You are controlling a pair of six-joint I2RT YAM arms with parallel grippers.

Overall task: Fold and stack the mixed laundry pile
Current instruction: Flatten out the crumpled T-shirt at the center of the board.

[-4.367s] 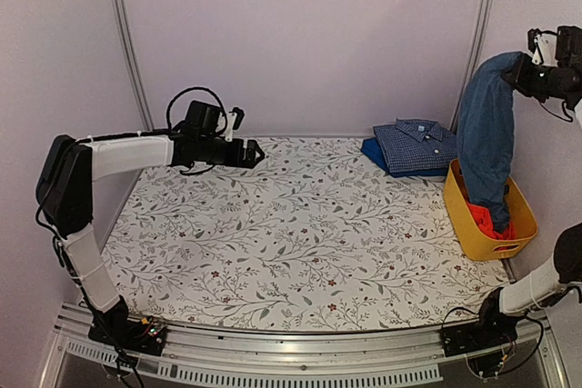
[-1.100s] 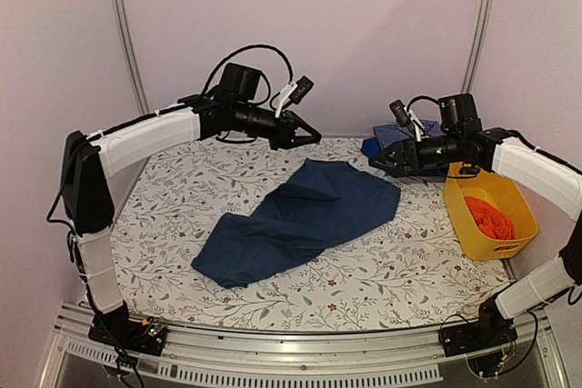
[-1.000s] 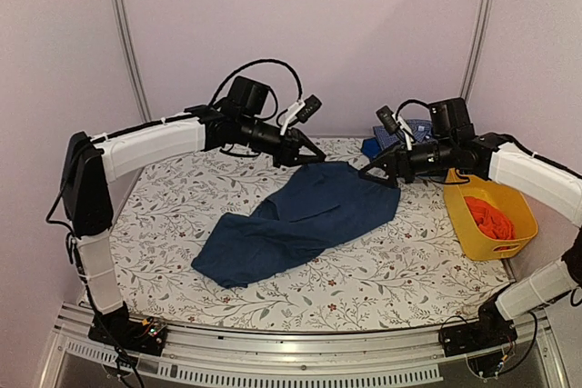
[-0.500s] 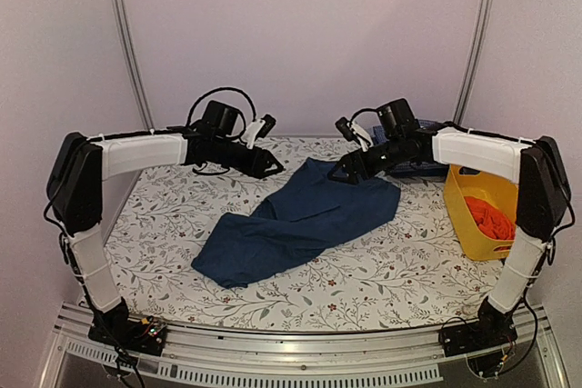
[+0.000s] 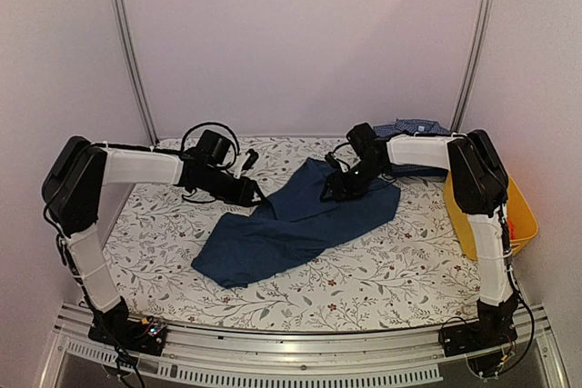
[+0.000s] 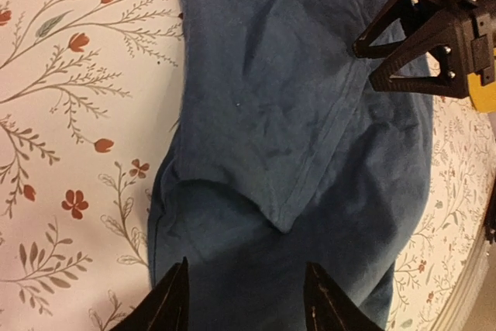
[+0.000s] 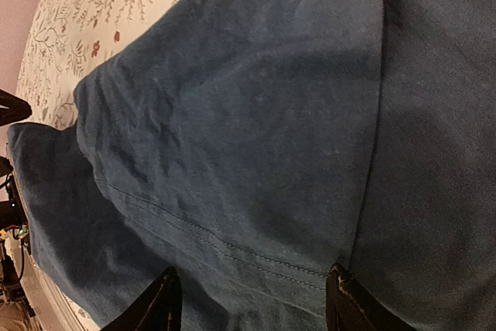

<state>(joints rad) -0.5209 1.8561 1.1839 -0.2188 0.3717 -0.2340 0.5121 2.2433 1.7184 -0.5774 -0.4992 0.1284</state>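
Left gripper and right gripper poise, fingers spread, over crumpled navy trousers. Pinching doubled layers could botch the fold.

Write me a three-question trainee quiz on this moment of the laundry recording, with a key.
1. True or false: the left gripper is shut on the dark navy trousers.
2. Where on the table does the blue checked shirt lie? A, near left corner; B, far right corner; C, under the trousers.
3. In the left wrist view, whose black fingers show at the upper right, and how do they stand?

Key
1. False: its fingers stand apart over the cloth.
2. B.
3. The right gripper, open, over the trousers.
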